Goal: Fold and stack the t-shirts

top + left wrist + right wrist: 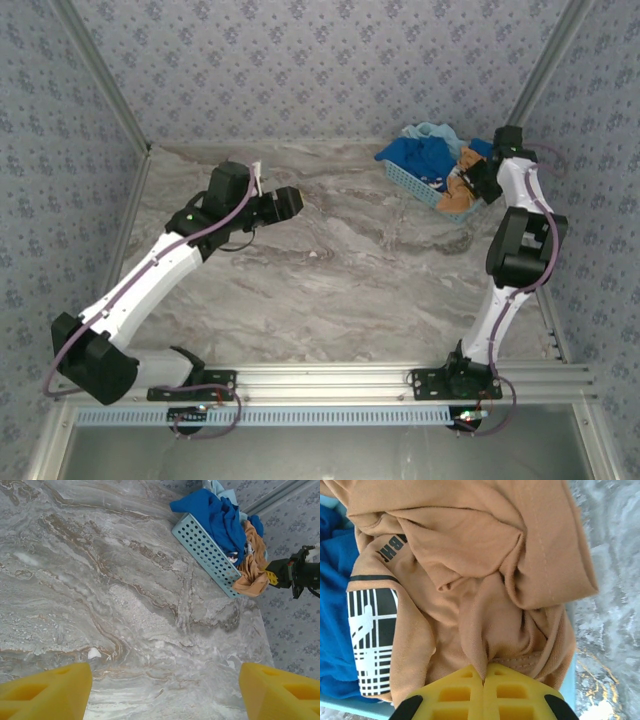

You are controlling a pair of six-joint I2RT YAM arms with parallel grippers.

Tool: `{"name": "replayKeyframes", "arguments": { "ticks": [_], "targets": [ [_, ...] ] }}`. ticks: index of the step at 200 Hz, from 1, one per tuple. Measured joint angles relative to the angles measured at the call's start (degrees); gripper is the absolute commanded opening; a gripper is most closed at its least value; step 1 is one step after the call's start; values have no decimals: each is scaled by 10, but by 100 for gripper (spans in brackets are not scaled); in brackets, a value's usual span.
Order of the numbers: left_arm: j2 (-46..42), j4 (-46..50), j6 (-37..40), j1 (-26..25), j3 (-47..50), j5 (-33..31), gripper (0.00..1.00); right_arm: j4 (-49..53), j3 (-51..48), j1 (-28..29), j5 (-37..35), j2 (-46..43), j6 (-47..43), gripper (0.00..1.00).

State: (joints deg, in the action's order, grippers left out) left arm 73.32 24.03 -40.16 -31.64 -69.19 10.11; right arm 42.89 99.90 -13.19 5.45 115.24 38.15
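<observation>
The right tool [484,677] is seen closed. Its two yellow fingers [455,695] are brought together, and a pinched ridge of the orange-tan t-shirt [485,555] is clamped between their tips. From that pinch the cloth is gathered into creases that fan upward in the right wrist view. A white label [370,640] printed with a black grid is seen on the same shirt to the left of the grip, with dark lettering above it.

The orange-tan t-shirt is crumpled at the right end of the light blue perforated basket [412,182], and part of it is draped over the basket's rim toward the table [330,270]. The royal blue t-shirt [425,155] is heaped beside it in the basket, touching it, with a sleeve or hem spilled over the far-left corner. The pale aqua t-shirt [432,131] is bunched at the back of the basket, mostly hidden behind the blue one. The basket is set at the far right of the table, near the right wall.

The left tool [162,695] is held with its fingers well apart. Nothing is gripped or touched by it, and bare marbled table is seen between the two yellow pads. In the overhead view it is raised over the left-centre of the table, well apart from the basket and turned toward it.
</observation>
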Motion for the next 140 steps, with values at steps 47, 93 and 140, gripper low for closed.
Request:
{"name": "replayKeyframes", "arguments": {
  "ticks": [47,93,140],
  "targets": [
    [-3,5,0,0,0,1,78,-16,-7,51,-87,-123,-11,0],
    [-1,42,5,0,-19,-28,78,-63,43,115,-95,-228,-37,0],
    [-1,89,6,1,-65,-84,79,-132,49,224,-91,-289,-47,0]
  ]
}}
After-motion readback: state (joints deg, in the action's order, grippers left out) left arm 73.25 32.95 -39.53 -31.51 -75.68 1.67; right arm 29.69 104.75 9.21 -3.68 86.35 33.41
